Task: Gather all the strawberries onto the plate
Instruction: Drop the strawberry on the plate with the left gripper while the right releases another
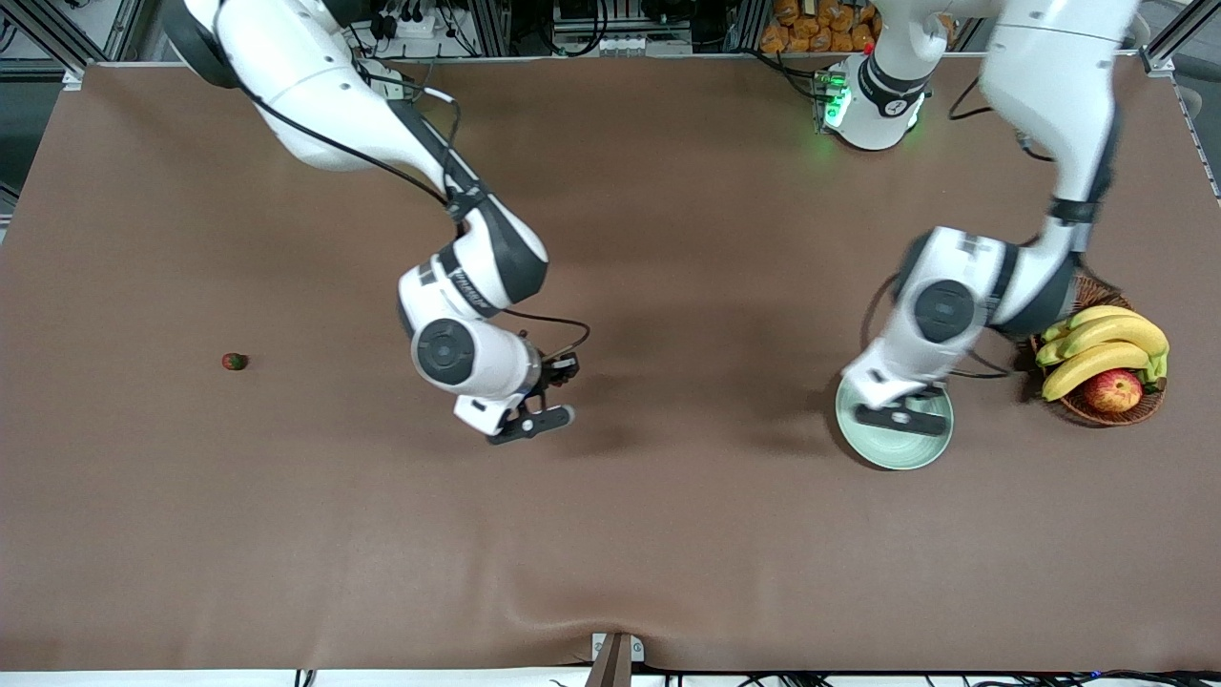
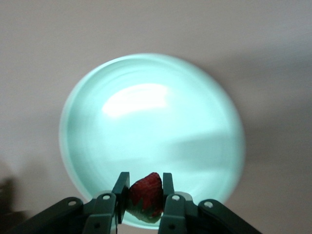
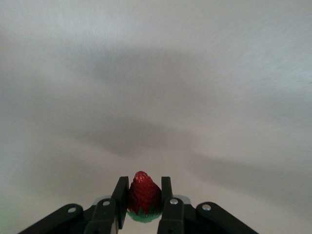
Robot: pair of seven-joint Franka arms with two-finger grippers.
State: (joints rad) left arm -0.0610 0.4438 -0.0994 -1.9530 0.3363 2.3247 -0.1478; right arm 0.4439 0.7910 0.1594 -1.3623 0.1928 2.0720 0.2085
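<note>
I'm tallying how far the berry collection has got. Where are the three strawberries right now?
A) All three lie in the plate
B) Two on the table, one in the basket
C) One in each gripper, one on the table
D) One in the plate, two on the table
C: the left gripper holds one strawberry over the plate, the right gripper holds another strawberry, and a third strawberry lies on the table toward the right arm's end.

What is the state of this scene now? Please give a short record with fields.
left tool: shut on a strawberry, over the plate
right tool: shut on a second strawberry, over bare table
third strawberry: on the table, toward the right arm's end
plate contents: no berry seen in it
basket: beside the plate, holds bananas and an apple
</note>
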